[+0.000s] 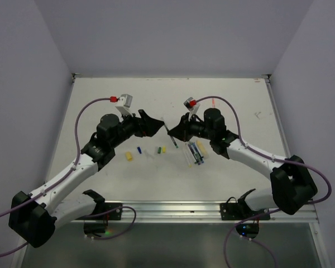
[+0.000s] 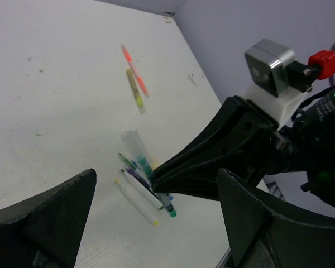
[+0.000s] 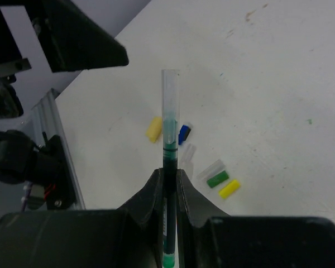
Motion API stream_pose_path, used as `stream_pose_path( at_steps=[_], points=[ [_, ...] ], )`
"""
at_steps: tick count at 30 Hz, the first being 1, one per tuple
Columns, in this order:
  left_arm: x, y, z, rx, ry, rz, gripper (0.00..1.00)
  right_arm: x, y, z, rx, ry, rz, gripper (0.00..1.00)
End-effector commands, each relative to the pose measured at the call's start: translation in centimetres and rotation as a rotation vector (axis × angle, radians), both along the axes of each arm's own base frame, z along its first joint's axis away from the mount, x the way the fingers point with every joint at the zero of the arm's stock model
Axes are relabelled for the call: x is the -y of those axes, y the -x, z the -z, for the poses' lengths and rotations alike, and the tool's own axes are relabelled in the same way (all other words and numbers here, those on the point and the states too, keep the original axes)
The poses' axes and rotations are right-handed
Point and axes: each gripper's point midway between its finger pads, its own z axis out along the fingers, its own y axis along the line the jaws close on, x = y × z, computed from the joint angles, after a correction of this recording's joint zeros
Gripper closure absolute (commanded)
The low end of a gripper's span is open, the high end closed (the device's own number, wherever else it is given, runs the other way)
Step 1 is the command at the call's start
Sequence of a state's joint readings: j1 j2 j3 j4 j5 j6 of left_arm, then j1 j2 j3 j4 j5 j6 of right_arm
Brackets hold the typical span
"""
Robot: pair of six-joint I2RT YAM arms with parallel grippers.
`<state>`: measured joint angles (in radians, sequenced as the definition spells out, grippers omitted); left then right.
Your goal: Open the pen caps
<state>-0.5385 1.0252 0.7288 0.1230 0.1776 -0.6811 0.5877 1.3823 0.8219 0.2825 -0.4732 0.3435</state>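
Note:
My right gripper [image 3: 168, 174] is shut on a green pen [image 3: 169, 148] whose clear cap [image 3: 170, 95] sticks out ahead of the fingers. In the top view the right gripper [image 1: 176, 129] holds this pen [image 1: 168, 134] above mid-table, facing my left gripper [image 1: 152, 125]. The left gripper [image 2: 156, 181] is open wide and empty, its jaws just short of the cap end. Loose caps lie on the table below: yellow [image 3: 154, 129], blue [image 3: 184, 134], clear [image 3: 187, 152], green [image 3: 217, 179] and yellow [image 3: 229, 188].
A pile of several pens [image 1: 196, 153] lies right of centre, also in the left wrist view [image 2: 139, 187]. An orange pen [image 2: 135, 68] and a yellow-green pen [image 2: 135, 90] lie further back. White walls enclose the table [image 1: 100, 100]; a metal rail [image 1: 173, 209] runs along the near edge.

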Motion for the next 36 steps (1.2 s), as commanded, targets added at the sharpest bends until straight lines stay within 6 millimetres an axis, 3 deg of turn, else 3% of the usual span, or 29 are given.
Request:
stream_pose_path(
  at_steps=[1,4,13,21,32,35,36],
  points=[
    [1.6,1.2,-2.8,0.092,0.109,0.116,0.11,-1.5,3.0,-3.2,0.046,-0.181,-0.152,1.00],
    [2.2,1.6,-3.0,0.111,0.122,0.167,0.15,-1.8,4.4,-4.2,0.026,-0.271,-0.194,1.00],
    [1.8,1.8,-1.9,0.104,0.089,0.159,0.19,-1.8,5.9,-6.7,0.058,-0.362,-0.256,1.00],
    [2.6,2.8,-3.5,0.165,0.145,0.235,0.28,-2.1,6.9,-7.7,0.062,-0.403,-0.334,1.00],
    [3.3,3.7,-4.3,0.184,0.205,0.301,0.64,-2.4,7.0,-6.8,0.031,-0.402,-0.351,1.00],
    [3.4,3.9,-4.6,0.194,0.212,0.309,0.79,-2.5,7.0,-6.8,0.029,-0.416,-0.359,1.00],
    [3.4,3.9,-4.6,0.197,0.213,0.310,0.89,-2.5,7.0,-6.8,0.022,-0.419,-0.360,1.00]
  ],
)
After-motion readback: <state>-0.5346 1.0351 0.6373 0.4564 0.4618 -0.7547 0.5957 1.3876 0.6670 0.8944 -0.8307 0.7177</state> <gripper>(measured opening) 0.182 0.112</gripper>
